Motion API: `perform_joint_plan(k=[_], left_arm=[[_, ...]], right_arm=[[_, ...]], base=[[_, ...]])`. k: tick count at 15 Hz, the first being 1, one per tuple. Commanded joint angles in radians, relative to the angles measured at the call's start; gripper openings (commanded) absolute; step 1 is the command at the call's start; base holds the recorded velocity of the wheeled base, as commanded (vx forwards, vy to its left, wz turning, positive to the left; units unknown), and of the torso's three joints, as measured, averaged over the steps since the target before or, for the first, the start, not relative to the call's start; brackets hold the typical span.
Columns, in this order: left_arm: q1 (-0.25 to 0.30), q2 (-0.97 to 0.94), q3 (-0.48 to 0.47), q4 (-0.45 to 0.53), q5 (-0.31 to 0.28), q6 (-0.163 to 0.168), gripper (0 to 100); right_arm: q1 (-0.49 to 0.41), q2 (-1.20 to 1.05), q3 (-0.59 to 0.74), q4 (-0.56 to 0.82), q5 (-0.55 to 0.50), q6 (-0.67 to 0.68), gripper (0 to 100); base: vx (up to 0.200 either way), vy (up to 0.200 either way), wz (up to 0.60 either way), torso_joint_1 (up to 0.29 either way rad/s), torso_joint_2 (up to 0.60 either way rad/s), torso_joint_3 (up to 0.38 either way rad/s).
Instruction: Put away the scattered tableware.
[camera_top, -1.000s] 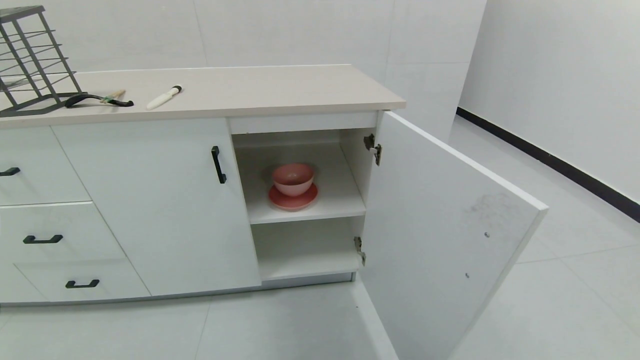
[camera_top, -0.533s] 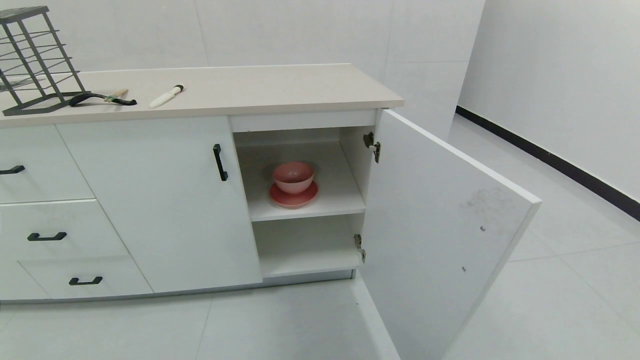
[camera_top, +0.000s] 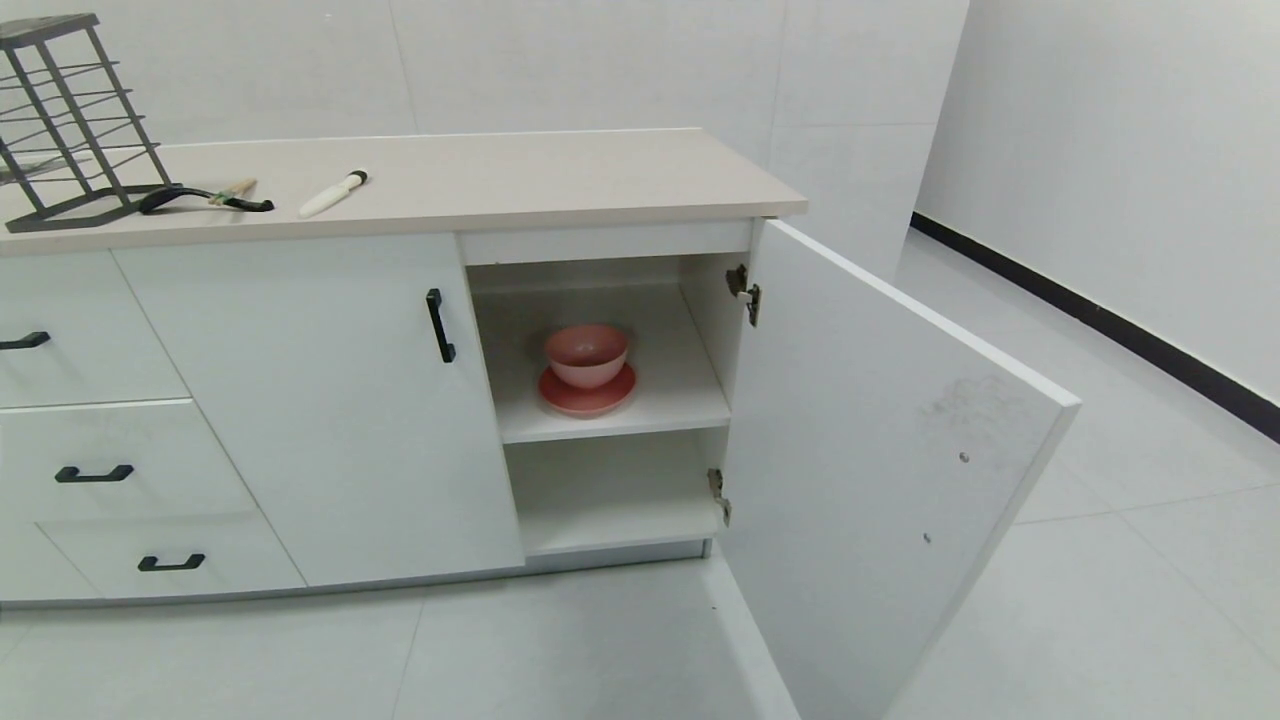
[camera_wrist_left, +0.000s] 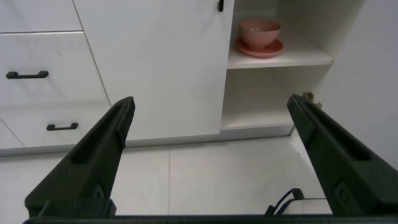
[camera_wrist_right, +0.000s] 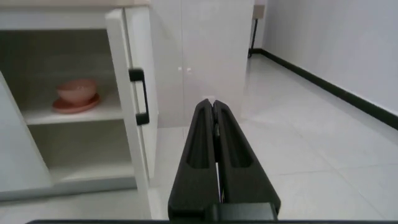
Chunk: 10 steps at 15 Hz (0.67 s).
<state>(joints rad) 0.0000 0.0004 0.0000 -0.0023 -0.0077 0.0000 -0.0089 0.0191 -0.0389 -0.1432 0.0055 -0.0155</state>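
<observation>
White tiled wall (camera_top: 600, 60) across the top. Centre-left, white cabinet (camera_top: 300, 400) under beige counter (camera_top: 550, 175); drawers (camera_top: 90, 440) with black handles at far left; right door (camera_top: 880, 450) hanging wide open, baring two shelves (camera_top: 680, 395). Pale tiled floor (camera_top: 1100, 600) along the bottom; black baseboard (camera_top: 1100, 323) at right.

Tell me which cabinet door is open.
The right door, swung outward, baring the pink bowl on its plate; the left door, with the black handle, is shut.
</observation>
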Motion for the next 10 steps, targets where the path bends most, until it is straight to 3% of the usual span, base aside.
perform_joint_plan(k=[1,5,10], left_arm=[[0.0,0.0,0.0,-0.001,0.002,-0.002,100],[0.0,0.0,0.0,-0.002,0.009,-0.008,100],[0.0,0.0,0.0,-0.002,0.011,-0.011,100]], right_arm=[[-0.037,0.13,-0.108,-0.012,0.027,-0.004,0],[-0.032,0.489,-0.099,-0.042,0.169,-0.081,0],[0.009,0.792,-0.061,-0.26,0.241,-0.149,0]], base=[[0.0,0.0,0.0,0.0,0.0,0.0],[0.0,0.0,0.0,0.0,0.0,0.0],[0.0,0.0,0.0,0.0,0.0,0.0]])
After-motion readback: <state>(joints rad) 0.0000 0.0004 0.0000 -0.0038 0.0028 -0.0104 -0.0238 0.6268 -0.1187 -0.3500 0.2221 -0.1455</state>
